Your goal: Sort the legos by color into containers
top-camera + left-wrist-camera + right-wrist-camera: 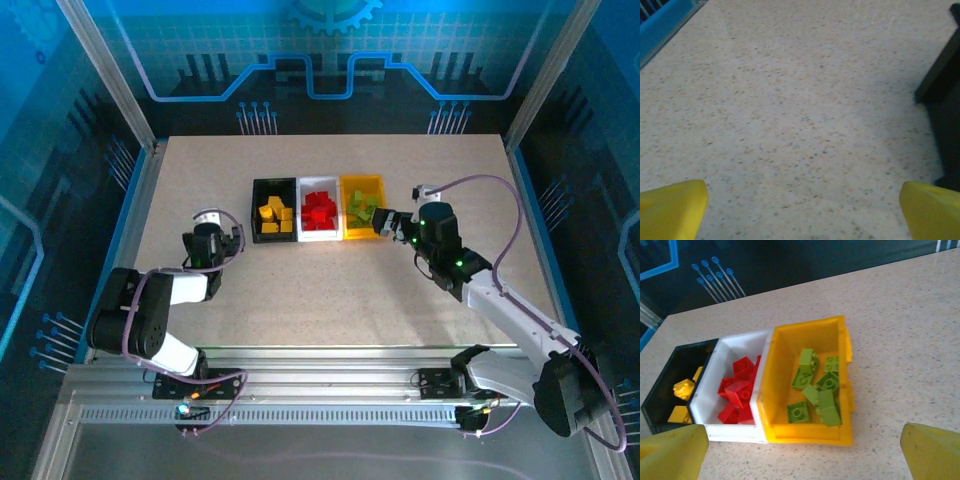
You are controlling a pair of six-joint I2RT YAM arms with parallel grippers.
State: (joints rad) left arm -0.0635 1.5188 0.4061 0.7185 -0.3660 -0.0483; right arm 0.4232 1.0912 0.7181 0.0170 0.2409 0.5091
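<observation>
1. Table (450,170): speckled beige top that carries every item below.
2. Left gripper (228,232): low over bare table, just left of the bin row. Its yellow fingers (671,210) are spread wide and released, with nothing between them.
3. Black bin (256,205): leftmost of three bins set wall to wall in a row at mid-table. It holds the yellow-orange legos (275,215), heaped loosely.
4. White bin (735,432): middle of the row, touching both neighbours. It holds the red legos (737,390) in a jumbled pile.
5. Yellow bin (810,432): rightmost of the row. It holds the lime green legos (815,390), scattered over its floor, some tilted.
6. Right gripper (385,222): at the yellow bin's right near corner, pointing at it. Its fingers (932,450) are wide apart and released, grasping nothing.
</observation>
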